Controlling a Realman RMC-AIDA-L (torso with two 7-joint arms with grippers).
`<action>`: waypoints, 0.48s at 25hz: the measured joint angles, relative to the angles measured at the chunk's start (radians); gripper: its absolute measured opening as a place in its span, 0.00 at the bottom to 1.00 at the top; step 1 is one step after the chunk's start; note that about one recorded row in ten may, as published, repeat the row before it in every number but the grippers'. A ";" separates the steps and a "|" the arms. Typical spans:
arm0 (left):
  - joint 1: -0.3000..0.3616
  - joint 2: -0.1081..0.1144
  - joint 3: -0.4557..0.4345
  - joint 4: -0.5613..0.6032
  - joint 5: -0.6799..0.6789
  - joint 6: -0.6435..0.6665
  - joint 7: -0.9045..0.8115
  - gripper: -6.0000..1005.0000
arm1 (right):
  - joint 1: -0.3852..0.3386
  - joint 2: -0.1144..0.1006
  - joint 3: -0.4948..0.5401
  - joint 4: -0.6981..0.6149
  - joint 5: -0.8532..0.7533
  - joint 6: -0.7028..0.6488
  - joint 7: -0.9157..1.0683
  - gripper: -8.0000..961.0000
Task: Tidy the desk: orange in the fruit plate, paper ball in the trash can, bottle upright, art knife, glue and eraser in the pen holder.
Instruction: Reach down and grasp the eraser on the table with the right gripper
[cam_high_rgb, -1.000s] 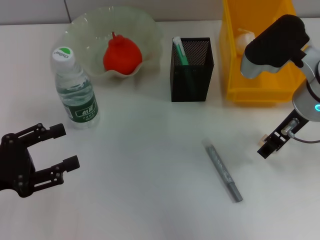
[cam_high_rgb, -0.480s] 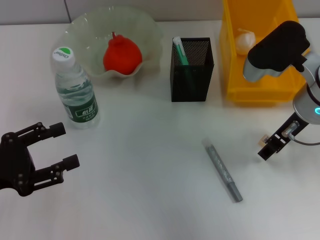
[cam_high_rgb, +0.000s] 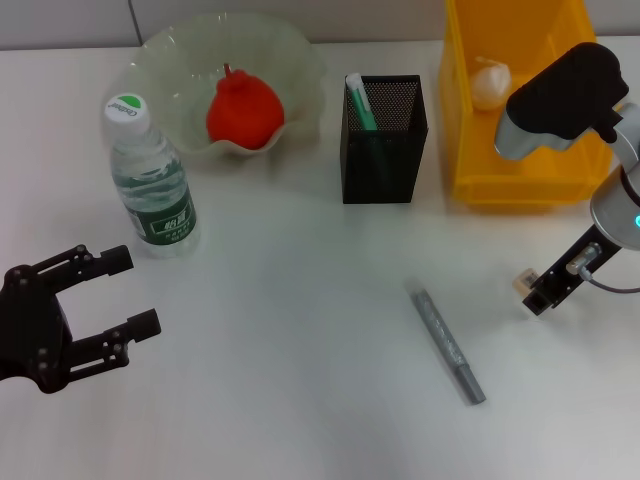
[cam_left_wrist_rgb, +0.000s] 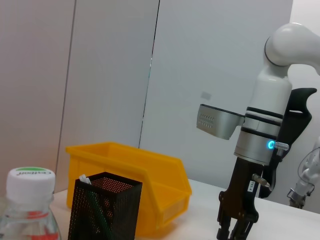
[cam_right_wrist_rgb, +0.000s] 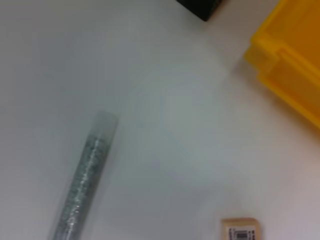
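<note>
Eraser step: right hand (cam_high_rgb: 540, 295), partly open, hovers over eraser (cam_right_wrist_rgb: 240, 230) near counter's right edge. Next: descend, pinch. Left hand (cam_high_rgb: 105, 295) spread, idle.

One orange (cam_high_rgb: 243, 108), one plate (cam_high_rgb: 170, 60), one bottle (cam_high_rgb: 150, 183), one black cup (cam_high_rgb: 385, 150), one yellow bin (cam_high_rgb: 470, 120), one paper ball (cam_high_rgb: 489, 82), one green stick (cam_high_rgb: 361, 101), one grey stick (cam_high_rgb: 447, 342), one eraser (cam_right_wrist_rgb: 240, 230), two tools (cam_high_rgb: 110, 295) (cam_high_rgb: 537, 292).

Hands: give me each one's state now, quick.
Left hand: open, empty, over the desk near the bottle.
Right hand: low beside the eraser; partly open.
</note>
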 joint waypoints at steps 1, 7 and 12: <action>0.000 0.000 0.000 0.000 0.000 0.000 0.000 0.77 | 0.000 0.000 0.009 0.006 0.012 0.002 -0.007 0.59; -0.001 -0.002 0.002 0.000 0.000 0.000 -0.001 0.77 | -0.001 -0.001 0.018 0.025 0.021 0.018 -0.013 0.37; -0.003 -0.002 0.001 0.000 0.000 0.002 -0.001 0.77 | 0.003 -0.001 0.020 0.027 0.018 0.021 -0.012 0.38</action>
